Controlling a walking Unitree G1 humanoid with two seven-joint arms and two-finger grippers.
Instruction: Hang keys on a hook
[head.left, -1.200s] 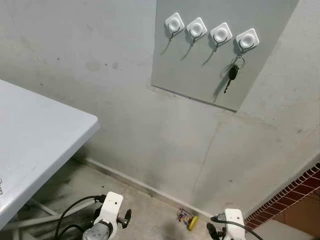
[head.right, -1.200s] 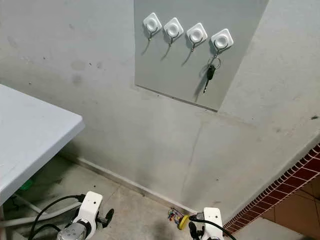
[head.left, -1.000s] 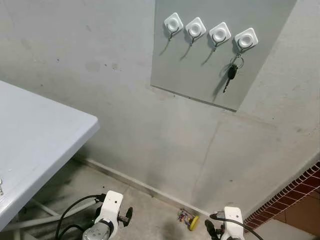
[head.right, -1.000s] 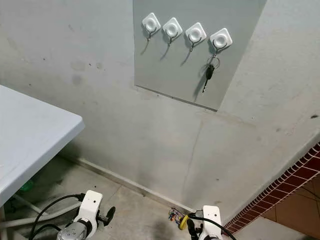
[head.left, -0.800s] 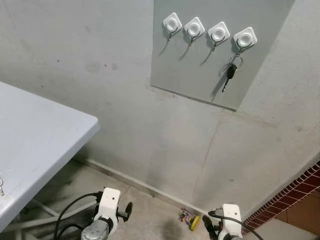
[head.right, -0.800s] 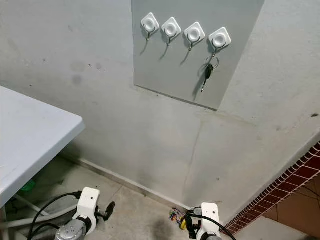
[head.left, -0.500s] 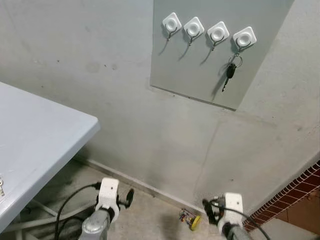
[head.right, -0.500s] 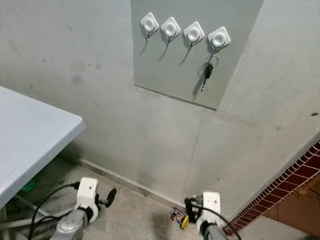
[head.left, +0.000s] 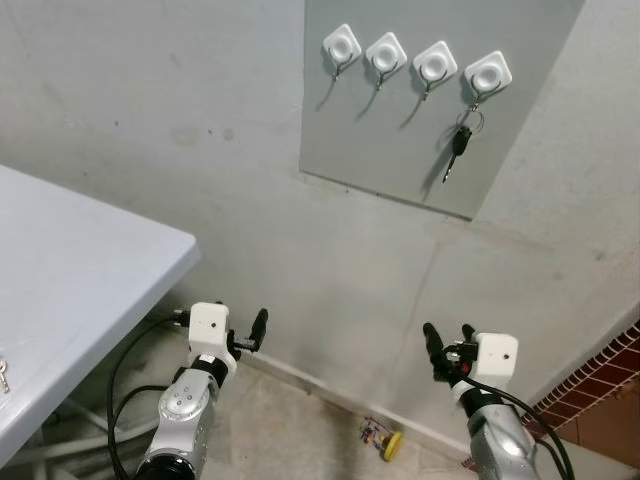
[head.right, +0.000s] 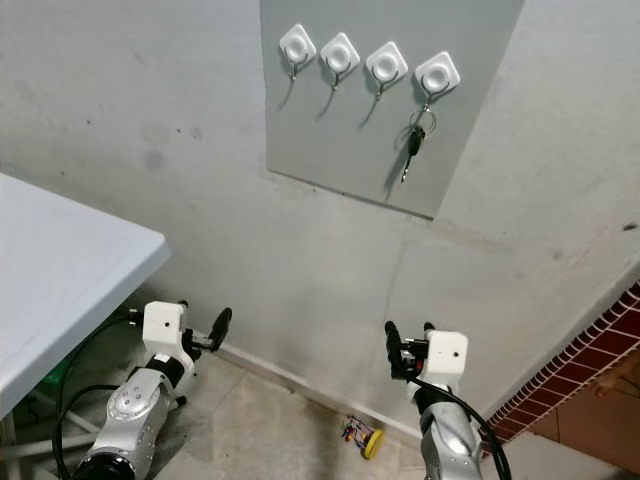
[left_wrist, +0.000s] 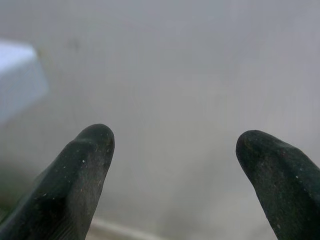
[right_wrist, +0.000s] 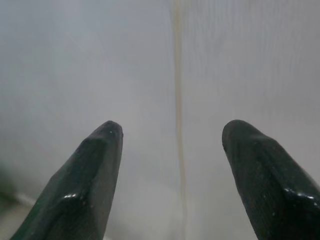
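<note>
Though the car key (head.left: 459, 150) hangs on the rightmost hook (head.left: 487, 73), the job isn't done, and the left gripper (left_wrist: 172, 165) and right gripper (right_wrist: 172, 160), both wide open and empty, have yet to fetch the key on the table.

Three bare hooks (head.left: 387, 54) left of hung keys (head.left: 458, 143); table (head.left: 70, 290) far left

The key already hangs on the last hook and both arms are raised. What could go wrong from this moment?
1. The right gripper points at the wall below the key, fingers open; lifting it further might knock the key off its hook.
2. The left gripper is near the white table corner and might bump it.
3. Small clutter on the floor could trip a step.
</note>
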